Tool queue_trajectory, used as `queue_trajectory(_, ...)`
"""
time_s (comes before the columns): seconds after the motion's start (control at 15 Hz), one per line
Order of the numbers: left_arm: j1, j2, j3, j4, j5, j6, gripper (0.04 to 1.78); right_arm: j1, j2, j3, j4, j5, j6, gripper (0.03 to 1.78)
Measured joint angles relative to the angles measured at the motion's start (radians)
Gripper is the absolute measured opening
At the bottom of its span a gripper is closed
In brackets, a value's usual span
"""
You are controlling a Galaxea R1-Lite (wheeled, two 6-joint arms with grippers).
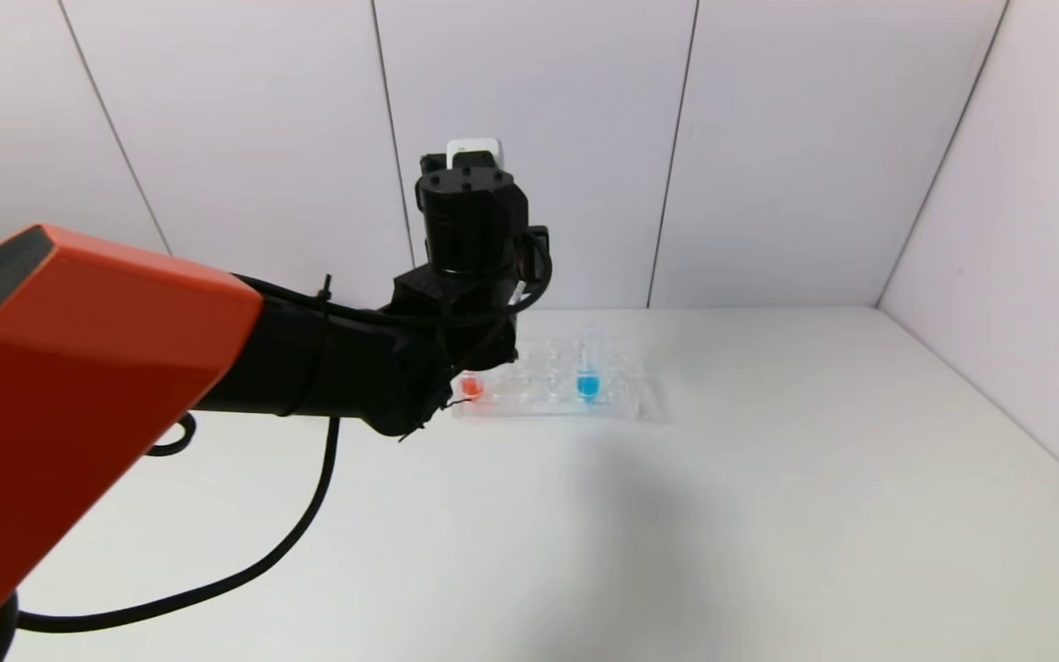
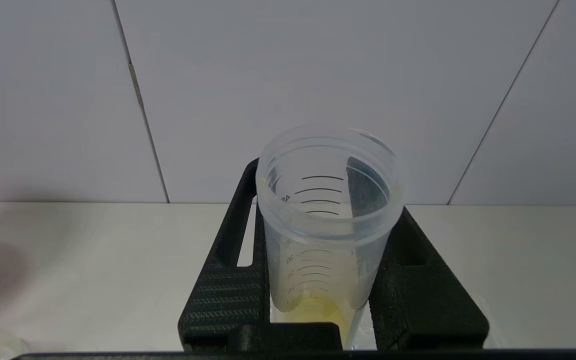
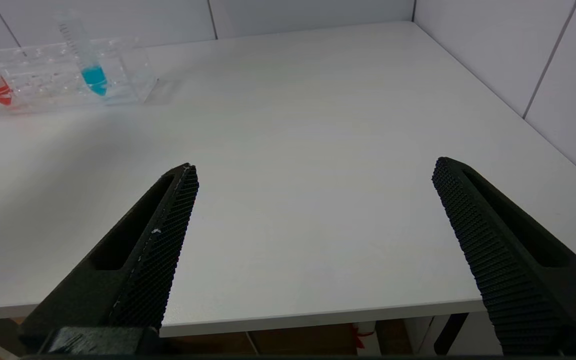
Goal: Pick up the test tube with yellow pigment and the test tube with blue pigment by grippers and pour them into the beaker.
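Apparently upright, mouth up: test tube with yellow liquid clamped in left gripper [image 2: 330, 280] jaws; right gripper [image 3: 313, 220] jaws apart.

Head camera high, facing down at surface [image 1: 768, 515]; right wrist low at near edge; both share tube rack [image 1: 548, 391].

Soft, even overhead light fills all three views, bright on the matte white tabletop [image 1: 768, 515] with no hard glare. A broad, faint grey shadow lies on it near the clear plastic tube rack [image 1: 548, 391]. In the left wrist view the pale grey wall panels [image 2: 318, 75] look dimmer, and a pinkish blur sits unfocused at one edge
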Motion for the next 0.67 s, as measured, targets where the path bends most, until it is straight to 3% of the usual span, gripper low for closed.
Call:
queue_trajectory(0.27, 0.075, -0.123, 0.122, 0.018, -0.007, 0.001, 0.54, 0.0, 0.0, 0.0, 0.0, 0.0, 0.0, 1.71)
queue_trajectory(0.67, 0.334, -0.265, 0.296, 0.015, -0.071, -0.002, 0.54, 0.0, 0.0, 0.0, 0.0, 0.0, 0.0, 1.71)
